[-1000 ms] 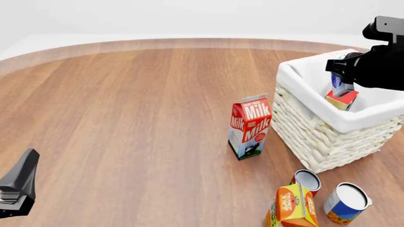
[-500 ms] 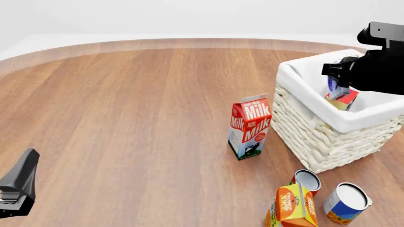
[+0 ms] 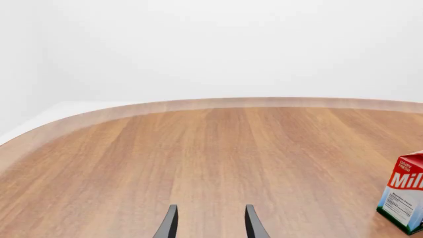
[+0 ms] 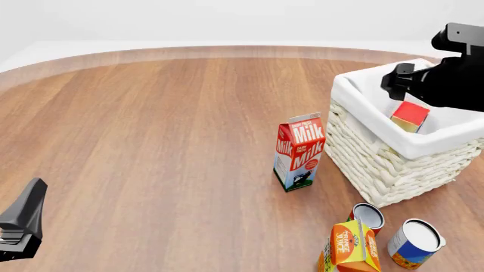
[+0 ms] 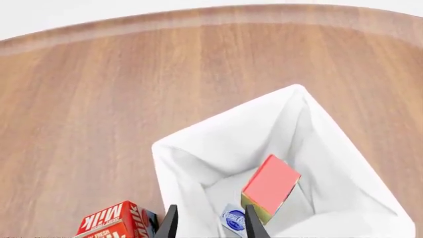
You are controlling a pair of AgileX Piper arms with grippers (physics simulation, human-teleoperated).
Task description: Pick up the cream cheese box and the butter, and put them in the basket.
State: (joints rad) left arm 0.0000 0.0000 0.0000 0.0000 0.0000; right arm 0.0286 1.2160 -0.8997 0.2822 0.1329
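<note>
Inside the basket (image 4: 393, 148), at the bench's (image 4: 166, 136) right side: the butter (image 4: 409, 116), tilted on end against the white cloth lining, red face up, and just beside it the cream cheese box (image 5: 233, 219), lying lower on the lining, only partly seen in the right wrist view. Above the basket, the right gripper (image 5: 209, 224), fingers (image 5: 170, 224) apart, holding nothing. Low at the near left, the left gripper (image 3: 208, 224), fingers likewise parted and empty over bare wood. Left of the basket, an upright milk carton (image 4: 300, 151); nearer, an orange juice carton (image 4: 352, 245) and two cans (image 4: 414, 242).
</note>
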